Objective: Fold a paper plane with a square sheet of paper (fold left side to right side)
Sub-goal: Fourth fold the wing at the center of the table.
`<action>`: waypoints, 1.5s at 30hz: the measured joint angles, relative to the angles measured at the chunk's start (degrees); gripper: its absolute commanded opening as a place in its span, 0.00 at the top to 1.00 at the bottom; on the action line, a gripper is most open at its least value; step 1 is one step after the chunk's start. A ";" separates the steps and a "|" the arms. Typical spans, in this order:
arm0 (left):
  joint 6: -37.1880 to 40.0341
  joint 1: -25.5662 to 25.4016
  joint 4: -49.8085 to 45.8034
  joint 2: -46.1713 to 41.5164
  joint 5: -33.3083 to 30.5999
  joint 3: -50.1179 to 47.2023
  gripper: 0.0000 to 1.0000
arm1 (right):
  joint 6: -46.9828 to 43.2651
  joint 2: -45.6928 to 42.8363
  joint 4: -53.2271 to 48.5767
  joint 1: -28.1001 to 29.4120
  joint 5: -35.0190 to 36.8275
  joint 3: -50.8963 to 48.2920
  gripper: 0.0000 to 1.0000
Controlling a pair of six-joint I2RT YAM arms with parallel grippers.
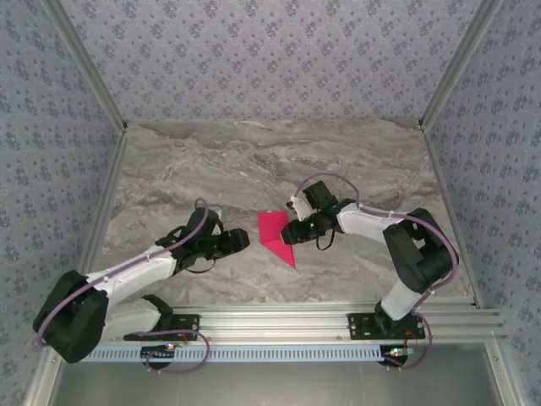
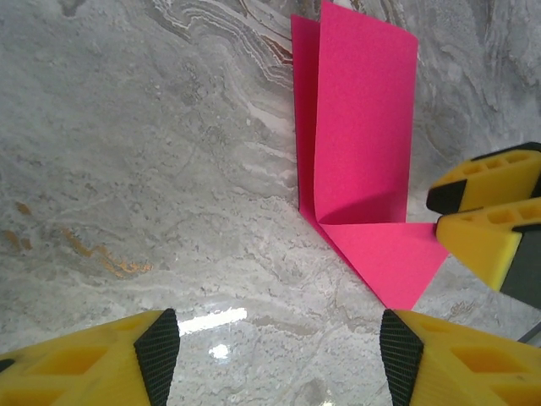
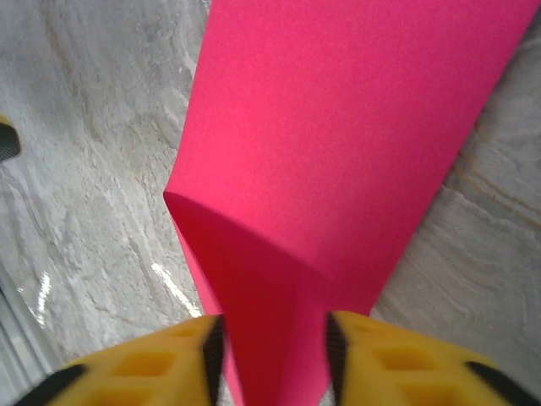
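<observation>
Marble table (image 1: 211, 169) is carrying the square sheet of paper (image 1: 272, 230) at its centre, one flap rising. Your right claw (image 1: 293, 233) is closing on the sheet's edge; your left claw (image 1: 240, 242) is hovering beside it, gaping wide, holding nothing.

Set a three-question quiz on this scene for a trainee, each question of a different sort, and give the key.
1. True or false: the left pincer grips the sheet of paper.
2. Which is closing on the sheet? A: the left pincer. B: the right pincer. C: both.
3. Fill the gap: the sheet's colour is ___.
Key: 1 false, it is open and apart from the sheet. 2 B. 3 pink.
</observation>
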 measured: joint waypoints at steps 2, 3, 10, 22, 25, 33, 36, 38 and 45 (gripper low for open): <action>-0.39 0.00 1.11 1.46 0.57 0.00 0.33 | -0.31 0.00 0.15 0.00 -0.04 0.02 0.87; -0.59 0.00 1.86 2.47 0.98 0.00 0.33 | -0.42 -0.02 0.11 0.00 -0.02 0.02 0.90; -1.49 -1.64 5.68 10.58 2.99 2.14 0.33 | -0.81 -0.87 0.13 -0.28 0.07 -0.09 0.95; -2.40 -6.10 10.86 23.02 3.89 12.15 0.46 | -1.03 -2.08 -0.31 -1.01 0.07 -1.05 0.95; -2.47 -6.56 10.91 24.85 4.04 12.98 0.48 | -1.03 -2.27 -0.28 -1.29 0.07 -1.46 0.95; -3.50 -6.88 11.85 25.38 4.39 13.77 0.80 | -0.98 -3.43 -0.26 -1.75 0.92 -2.43 0.71; -3.69 -6.88 12.07 25.35 4.42 14.10 0.85 | -1.07 -7.06 -0.59 -2.03 2.91 -3.65 0.60; -3.85 -6.91 12.24 25.35 4.42 14.21 0.87 | -1.16 -10.03 -0.74 -2.10 4.39 -4.26 0.56; -5.75 -6.93 12.04 25.14 4.42 14.49 0.97 | -1.31 -23.50 0.22 2.40 14.34 -11.30 0.50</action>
